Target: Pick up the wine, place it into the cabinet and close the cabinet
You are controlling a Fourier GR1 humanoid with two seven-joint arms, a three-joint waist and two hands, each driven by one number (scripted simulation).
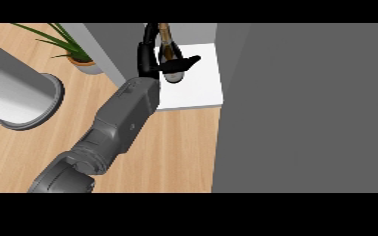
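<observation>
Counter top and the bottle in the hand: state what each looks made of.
The pale tan counter top looks like matt wood or wood laminate, judging by its fine straight grain lines. The dark brown wine bottle looks like glossy glass, with a bright sheen near its base, though the left robot hand hides much of it.

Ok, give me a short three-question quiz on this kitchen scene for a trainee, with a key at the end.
1. True or false: the hand is curled round the wine bottle.
2. The bottle is over: A) the sink B) the white cabinet shelf C) the bare counter.
3. What stands in the far left corner?

Key: 1 true. 2 B. 3 a potted plant.
</observation>
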